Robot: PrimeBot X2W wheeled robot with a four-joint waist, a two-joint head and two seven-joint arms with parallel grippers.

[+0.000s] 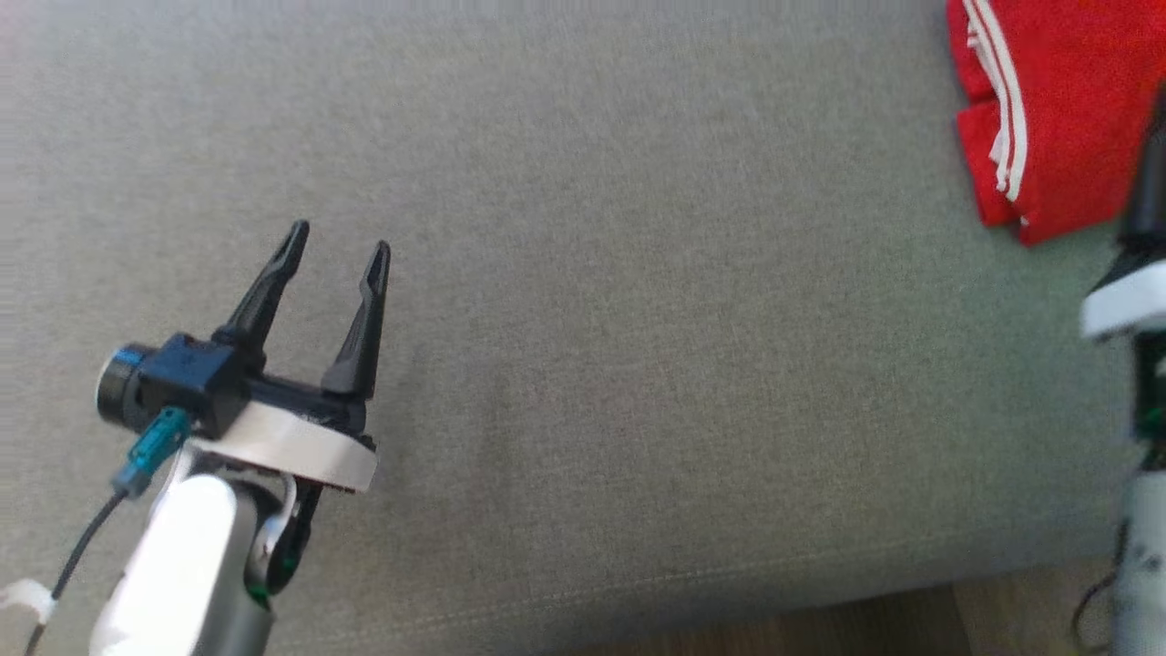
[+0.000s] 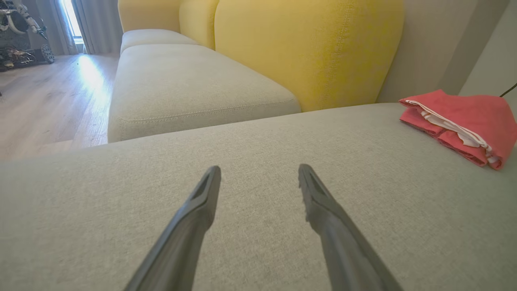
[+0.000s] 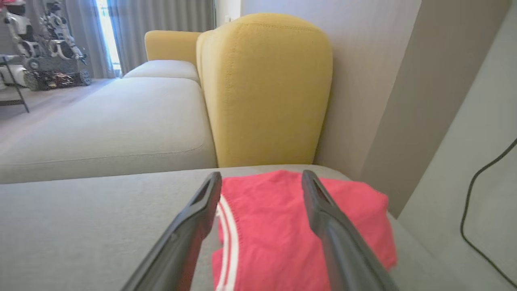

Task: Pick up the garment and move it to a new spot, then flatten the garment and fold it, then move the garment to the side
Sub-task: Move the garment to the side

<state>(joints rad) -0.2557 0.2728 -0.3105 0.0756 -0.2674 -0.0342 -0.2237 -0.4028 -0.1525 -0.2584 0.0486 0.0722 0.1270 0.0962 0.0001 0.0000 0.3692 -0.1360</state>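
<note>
The garment (image 1: 1057, 100) is red with white stripes and lies folded at the far right of the grey sofa seat (image 1: 638, 364). In the left wrist view the garment (image 2: 464, 121) lies at the right, well away from my left gripper (image 2: 259, 173). That left gripper (image 1: 339, 239) stands open over bare cushion at the lower left, holding nothing. My right gripper (image 3: 261, 180) is open just above the garment (image 3: 274, 234), its fingers spread over the cloth and gripping none of it. In the head view the right arm's wrist (image 1: 1130, 301) shows at the right edge below the garment.
A yellow backrest (image 3: 262, 93) rises behind the seat, with a wall to its right and a black cable (image 3: 472, 202) on it. More grey cushions (image 2: 190, 85) stretch to the left. Wooden floor (image 2: 44, 105) lies beyond, and the seat's front edge (image 1: 729, 601) is near.
</note>
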